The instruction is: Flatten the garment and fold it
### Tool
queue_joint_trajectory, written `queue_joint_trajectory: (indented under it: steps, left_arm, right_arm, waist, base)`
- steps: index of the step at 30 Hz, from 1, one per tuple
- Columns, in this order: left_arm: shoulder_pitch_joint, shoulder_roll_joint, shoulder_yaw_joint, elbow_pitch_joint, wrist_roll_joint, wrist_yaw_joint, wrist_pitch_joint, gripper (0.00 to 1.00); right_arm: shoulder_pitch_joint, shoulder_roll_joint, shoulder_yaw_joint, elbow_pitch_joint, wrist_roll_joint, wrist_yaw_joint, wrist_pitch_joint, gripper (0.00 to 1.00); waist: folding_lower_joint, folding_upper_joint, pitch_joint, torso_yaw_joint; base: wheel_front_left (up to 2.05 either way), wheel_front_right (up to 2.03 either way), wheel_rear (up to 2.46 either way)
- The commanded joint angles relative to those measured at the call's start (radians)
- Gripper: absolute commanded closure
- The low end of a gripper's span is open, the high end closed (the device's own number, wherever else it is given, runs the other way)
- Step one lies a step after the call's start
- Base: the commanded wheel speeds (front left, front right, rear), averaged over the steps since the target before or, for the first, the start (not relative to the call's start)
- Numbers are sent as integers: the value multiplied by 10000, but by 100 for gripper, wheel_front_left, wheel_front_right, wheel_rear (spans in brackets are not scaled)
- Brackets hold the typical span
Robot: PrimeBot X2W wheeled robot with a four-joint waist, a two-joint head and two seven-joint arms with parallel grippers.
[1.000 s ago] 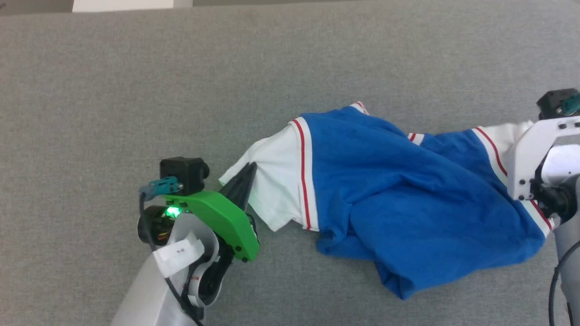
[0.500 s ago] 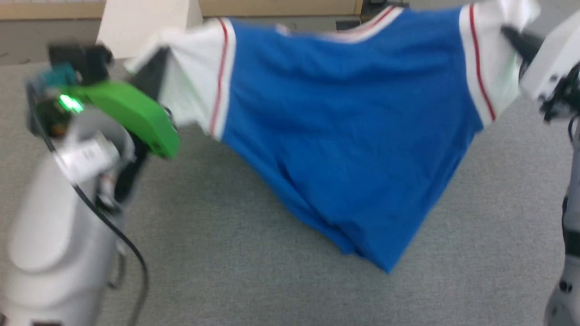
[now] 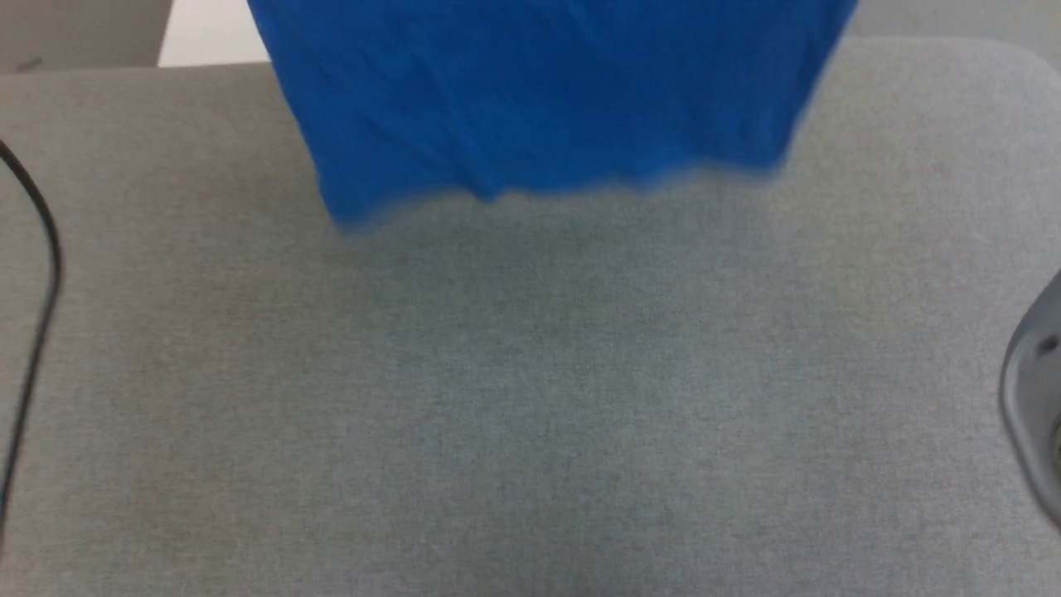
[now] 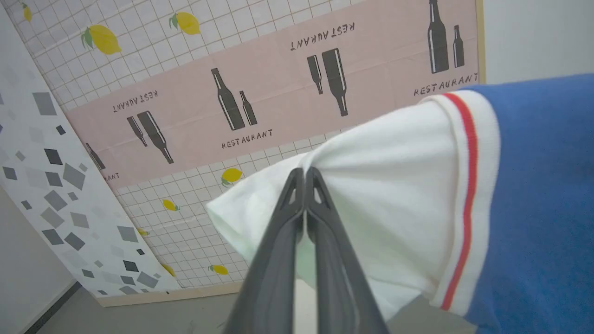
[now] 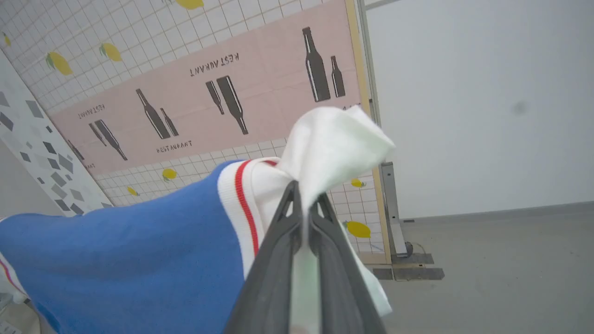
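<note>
The blue T-shirt (image 3: 547, 99) is seen hanging down from the top of the head view. Its lower hem is blurred, over the far part of the grey desk (image 3: 530, 398). Whether the hem touches the desk cannot be told. A black cable (image 3: 41, 274) is seen at the left edge and a grey robot part (image 3: 1036, 398) at the right edge.

Left wrist view: the left pincer (image 4: 304, 176) is closed tight on the white sleeve (image 4: 394, 195), with cloth bunched at the tips. A thin red stripe (image 4: 468, 185) is seen along the sleeve seam, with the blue body to its right. Behind, a patterned panel (image 4: 260, 97) is seen, printed with lemons, bottles and "RESTAURANT".

Right wrist view: the right pincer (image 5: 304, 192) is clamped on the other white sleeve (image 5: 334, 139). A strip of cloth is pinched between the fingers and a bunch sticks up past the tips. The blue body is spread to the left. A white wall (image 5: 487, 93) and a grey floor (image 5: 487, 260) are seen behind.
</note>
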Motion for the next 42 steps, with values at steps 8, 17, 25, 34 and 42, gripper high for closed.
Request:
queue_joint_trajectory:
  steps: [8,17,25,34,42]
  left_arm:
    - [-2352,270,74,1177,884,723,-1489,100]
    - [-2160,-17,264,2461,454,785,-2938,100]
    - [-978,-254,184,2917,-188,22,-3550,100]
    - [2598,-902,108,2110,-1051,-198,-4282,100]
    - [6935,-1346,247,422,-1911,311,-4125,100]
  right_arm:
    - [-2451,4,347,2176,380,35,-2434,100]
    - [-2983,6,325,3956,-70,35,-3606,100]
    - [-1687,-17,994,3487,644,35,-3150,100]
    - [2751,-807,1861,1013,2698,35,-2056,100]
    - [7872,-1059,2336,-1507,3663,35,-1533,100]
  waist:
    - [0,0,995,-330]
    - [0,0,1978,134]
    - [0,0,1937,650]
    - [0,0,607,1067]
    - [0,0,-592,951]
  base:
    - [0,0,0]
    - [0,0,0]
    - [0,0,0]
    - [0,0,0]
    - [0,0,0]
